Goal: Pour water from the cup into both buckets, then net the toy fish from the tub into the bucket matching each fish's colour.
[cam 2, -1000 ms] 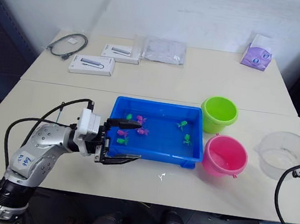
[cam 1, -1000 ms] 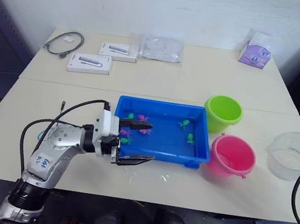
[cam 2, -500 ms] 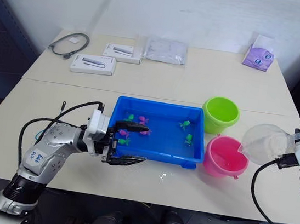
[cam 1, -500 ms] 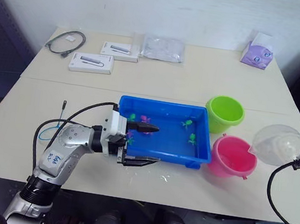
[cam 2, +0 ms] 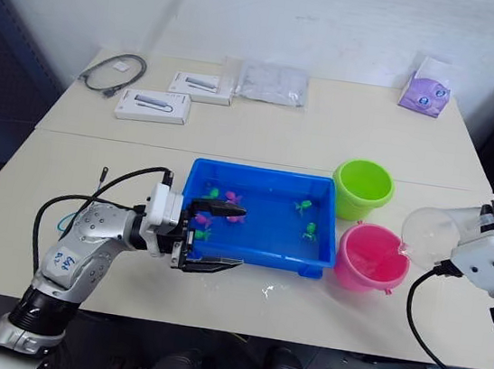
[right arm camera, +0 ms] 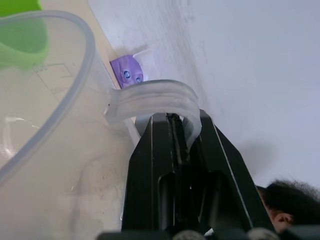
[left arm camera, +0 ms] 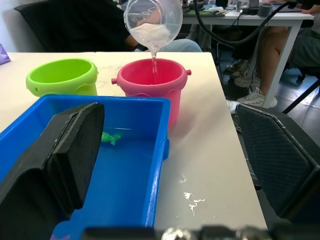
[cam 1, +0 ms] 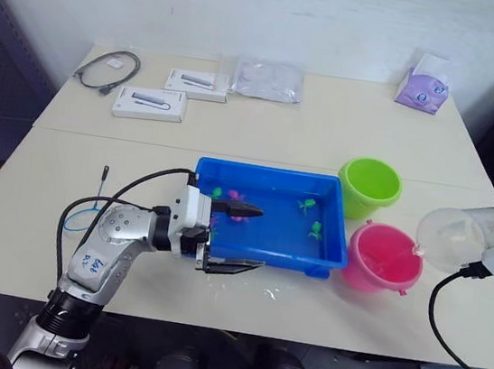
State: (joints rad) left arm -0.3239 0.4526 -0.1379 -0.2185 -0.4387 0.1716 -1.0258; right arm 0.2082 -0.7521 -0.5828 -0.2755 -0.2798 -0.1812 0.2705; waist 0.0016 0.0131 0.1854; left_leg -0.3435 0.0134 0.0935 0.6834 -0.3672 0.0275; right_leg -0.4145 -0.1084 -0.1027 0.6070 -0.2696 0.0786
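Note:
The clear cup hangs tilted over the pink bucket, lip down. My right gripper is shut on its handle. In the left wrist view a thin stream of water falls from the cup into the pink bucket. The lime green bucket stands just behind it. Both sit beside the blue tub, where pink fish and green fish lie. My left gripper is open at the tub's near left corner, holding nothing. The net lies on the table left of my left arm.
Two white boxes, a coiled cable, a clear plastic bag and a purple tissue pack lie along the far table. Water drops spot the table before the tub. A seated person shows beyond the table's right end.
The cup went from upright at the far right to tilted over the pink bucket, and water now runs out. My left gripper shifted slightly right along the tub's corner and stayed open.

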